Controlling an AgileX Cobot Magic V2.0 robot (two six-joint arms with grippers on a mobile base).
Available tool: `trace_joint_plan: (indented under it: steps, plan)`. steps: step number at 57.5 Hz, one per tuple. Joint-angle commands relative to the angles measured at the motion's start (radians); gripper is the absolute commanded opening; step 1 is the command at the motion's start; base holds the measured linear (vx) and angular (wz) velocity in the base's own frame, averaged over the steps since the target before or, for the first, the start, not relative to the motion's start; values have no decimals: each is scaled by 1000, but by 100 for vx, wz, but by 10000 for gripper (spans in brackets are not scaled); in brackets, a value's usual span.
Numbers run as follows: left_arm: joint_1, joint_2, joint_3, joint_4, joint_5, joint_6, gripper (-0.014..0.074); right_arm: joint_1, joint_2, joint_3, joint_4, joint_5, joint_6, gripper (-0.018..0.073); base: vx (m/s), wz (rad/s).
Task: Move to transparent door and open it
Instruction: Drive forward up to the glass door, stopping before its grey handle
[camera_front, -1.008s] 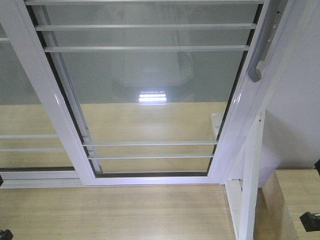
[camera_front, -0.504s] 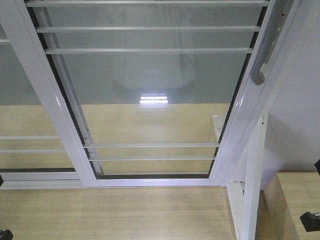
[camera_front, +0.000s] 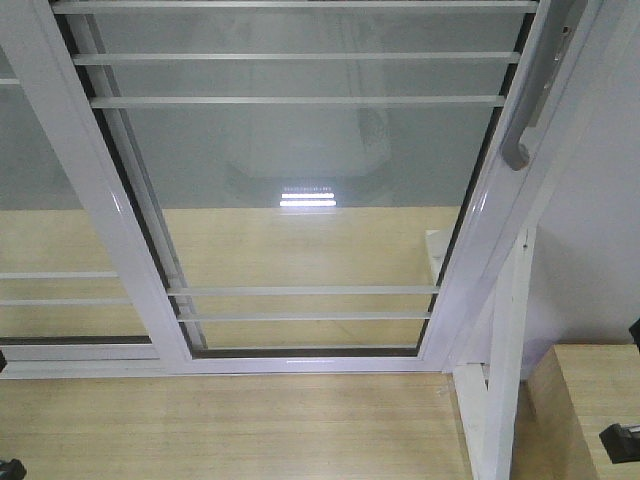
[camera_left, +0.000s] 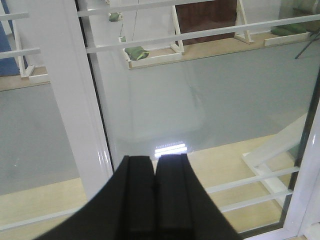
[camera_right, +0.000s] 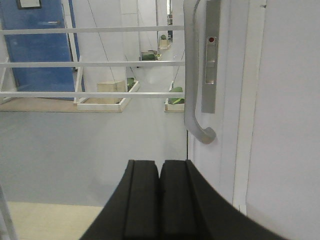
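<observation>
The transparent door (camera_front: 300, 170) fills the front view: clear glass in a white frame with thin white horizontal bars. Its curved grey pull handle (camera_front: 528, 110) runs down the right stile and shows large in the right wrist view as the handle (camera_right: 192, 90), beside a lock plate (camera_right: 211, 60). My right gripper (camera_right: 159, 162) is shut with nothing in it, below and slightly left of the handle's lower end, not touching it. My left gripper (camera_left: 154, 157) is shut and empty, facing the door's glass (camera_left: 200, 100) next to a white stile (camera_left: 65, 95).
A second white-framed glass panel (camera_front: 40, 200) overlaps on the left. A white wall (camera_front: 600, 230) and a white post (camera_front: 500, 380) stand on the right, with a wooden block (camera_front: 585, 400) beside them. Pale wood floor (camera_front: 220, 430) lies before the bottom rail.
Over the last second the view shifted slightly: the door frame and handle moved a little right and down in the picture. Since half a second ago nothing has visibly changed.
</observation>
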Motion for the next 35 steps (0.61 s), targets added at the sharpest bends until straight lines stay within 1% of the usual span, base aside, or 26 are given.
trace_joint_plan:
  steps: [1, 14, 35]
  plan:
    - [-1, -13, 25, -2, -89, -3, 0, -6, -11, 14, 0, -84, -3, -8, 0, 0]
    - [-1, -13, 25, -2, -92, -3, 0, -6, -11, 14, 0, -84, -3, -8, 0, 0]
    - [-1, -13, 22, -2, -203, -3, 0, -6, -11, 14, 0, -91, -3, -8, 0, 0]
